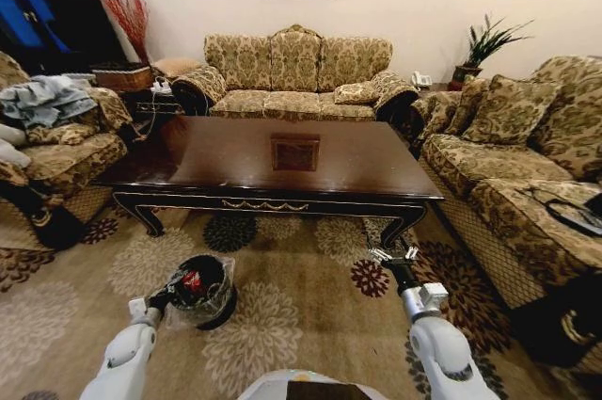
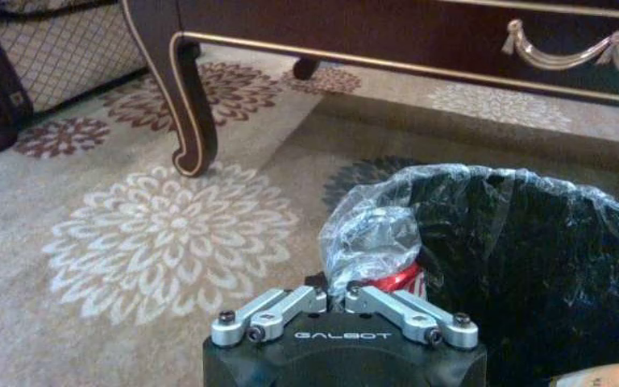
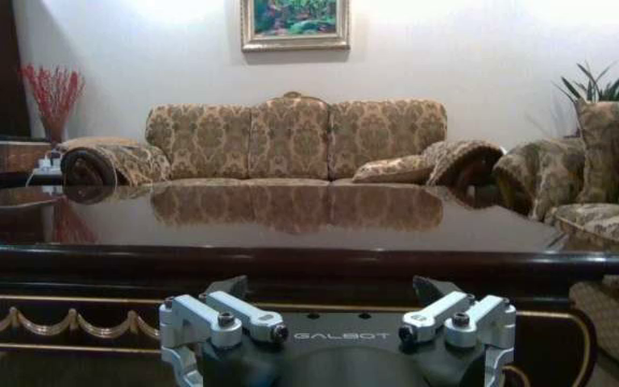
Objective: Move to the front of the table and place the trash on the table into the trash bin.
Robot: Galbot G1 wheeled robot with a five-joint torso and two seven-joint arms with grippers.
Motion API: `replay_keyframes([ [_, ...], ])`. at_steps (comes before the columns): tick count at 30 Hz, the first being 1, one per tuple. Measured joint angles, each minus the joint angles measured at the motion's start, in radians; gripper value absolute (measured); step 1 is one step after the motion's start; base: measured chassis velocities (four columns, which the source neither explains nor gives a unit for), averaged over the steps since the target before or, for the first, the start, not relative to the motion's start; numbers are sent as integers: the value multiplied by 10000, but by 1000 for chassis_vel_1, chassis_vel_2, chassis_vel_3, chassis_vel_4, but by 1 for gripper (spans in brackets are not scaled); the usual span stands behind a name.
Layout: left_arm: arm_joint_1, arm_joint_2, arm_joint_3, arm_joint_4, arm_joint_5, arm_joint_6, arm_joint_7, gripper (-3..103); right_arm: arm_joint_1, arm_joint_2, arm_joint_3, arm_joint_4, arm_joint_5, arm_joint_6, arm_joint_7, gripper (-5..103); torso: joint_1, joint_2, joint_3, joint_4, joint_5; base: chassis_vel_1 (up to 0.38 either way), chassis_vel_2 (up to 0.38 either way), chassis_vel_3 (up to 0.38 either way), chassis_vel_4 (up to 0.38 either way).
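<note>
Home living room: patterned sofas [image 1: 296, 75], coffee table [image 1: 235, 160].

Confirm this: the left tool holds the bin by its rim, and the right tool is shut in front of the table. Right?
Not quite. The right tool is open, as the right wrist view shows. The left tool does hold the bin by its rim, before the table.

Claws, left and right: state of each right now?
Left claw: shut on the bin rim.
Right claw: open, empty, facing the table edge.
</note>
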Motion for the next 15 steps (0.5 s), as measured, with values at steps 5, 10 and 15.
replay_keyframes([
  [5,216,122,-199,250,-199,-30,52,3,-83,-90,149,-149,173,195,-39,100,-97,-243,-147,3,-3,0,0,0,0],
  [10,112,313,-404,612,-520,-6,53,3,-151,-238,280,-313,317,358,-110,100,-176,-442,-268,2,1,0,0,0,0],
  [15,-171,514,-409,1268,-572,13,55,3,-186,-311,329,-453,407,472,-155,100,-240,-602,-364,1,-3,0,0,0,0],
])
